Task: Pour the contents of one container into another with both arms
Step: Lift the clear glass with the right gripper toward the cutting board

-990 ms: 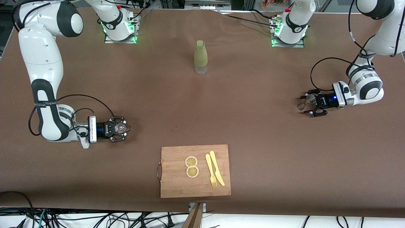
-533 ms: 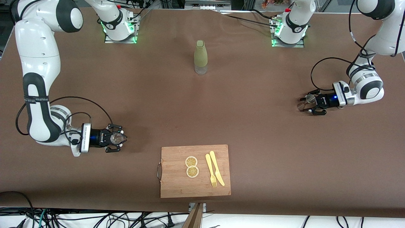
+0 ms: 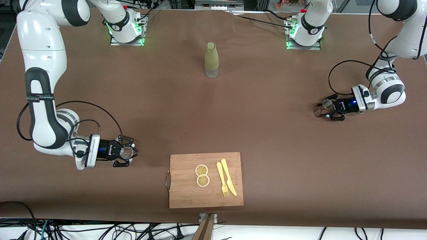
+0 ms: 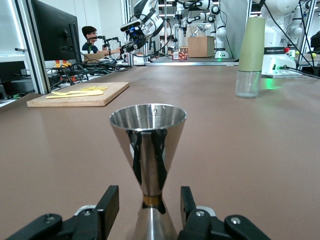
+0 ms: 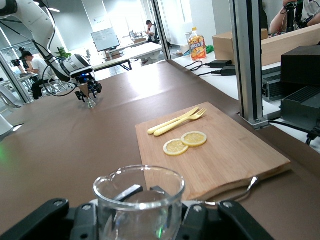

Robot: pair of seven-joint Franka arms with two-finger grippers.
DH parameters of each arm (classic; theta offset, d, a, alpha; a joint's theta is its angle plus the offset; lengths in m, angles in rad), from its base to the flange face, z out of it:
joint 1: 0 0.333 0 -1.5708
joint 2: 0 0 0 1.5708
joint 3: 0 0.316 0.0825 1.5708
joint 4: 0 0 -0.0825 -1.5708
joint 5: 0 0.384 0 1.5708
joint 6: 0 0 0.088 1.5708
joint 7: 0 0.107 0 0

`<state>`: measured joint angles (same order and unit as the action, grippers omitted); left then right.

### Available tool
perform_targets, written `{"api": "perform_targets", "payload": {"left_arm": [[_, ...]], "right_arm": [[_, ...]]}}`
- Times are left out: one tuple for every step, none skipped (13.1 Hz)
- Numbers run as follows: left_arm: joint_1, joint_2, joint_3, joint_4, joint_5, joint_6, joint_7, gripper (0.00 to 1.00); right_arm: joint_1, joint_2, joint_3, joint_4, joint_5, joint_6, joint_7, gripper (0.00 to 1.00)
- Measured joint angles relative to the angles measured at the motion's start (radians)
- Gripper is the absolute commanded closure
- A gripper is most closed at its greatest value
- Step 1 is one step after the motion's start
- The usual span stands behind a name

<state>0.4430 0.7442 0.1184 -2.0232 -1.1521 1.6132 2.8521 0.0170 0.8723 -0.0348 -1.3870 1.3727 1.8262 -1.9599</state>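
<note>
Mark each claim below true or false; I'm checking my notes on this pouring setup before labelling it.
1. The right end effector is shut on a clear glass beaker. True.
2. The fork lies beside the lemon slices on the cutting board. True.
3. The green bottle lies on its side. False: it stands upright.
4. The left end effector is over the cutting board. False: it is at the steel jigger, toward the left arm's end of the table.
</note>
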Motion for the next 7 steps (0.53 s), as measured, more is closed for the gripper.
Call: {"api": "perform_targets", "payload": {"left_arm": [[0.002, 0.000, 0.002, 0.000, 0.000, 0.000, 0.000, 0.45], [0.004, 0.000, 0.003, 0.000, 0.000, -0.001, 0.001, 0.46], [0.004, 0.000, 0.003, 0.000, 0.000, -0.003, 0.001, 0.48], [0.004, 0.000, 0.003, 0.000, 0.000, -0.006, 0.001, 0.49], [0.004, 0.000, 0.003, 0.000, 0.000, -0.008, 0.002, 0.49], [0.004, 0.000, 0.003, 0.001, 0.000, -0.009, 0.003, 0.49], [0.003, 0.000, 0.003, 0.001, 0.000, -0.009, 0.003, 0.51]], "right_arm": [[0.020, -0.005, 0.002, 0.000, 0.013, 0.016, 0.002, 0.91], [0.040, -0.009, 0.004, 0.000, 0.025, 0.023, 0.005, 0.91], [0.055, -0.012, 0.006, 0.000, 0.032, 0.026, 0.013, 0.91], [0.067, -0.014, 0.007, 0.000, 0.036, 0.026, 0.026, 0.91], [0.077, -0.015, 0.008, 0.000, 0.037, 0.026, 0.037, 0.91], [0.083, -0.015, 0.010, 0.000, 0.037, 0.026, 0.045, 0.91], [0.087, -0.015, 0.016, 0.000, 0.037, 0.026, 0.049, 0.91]]}}
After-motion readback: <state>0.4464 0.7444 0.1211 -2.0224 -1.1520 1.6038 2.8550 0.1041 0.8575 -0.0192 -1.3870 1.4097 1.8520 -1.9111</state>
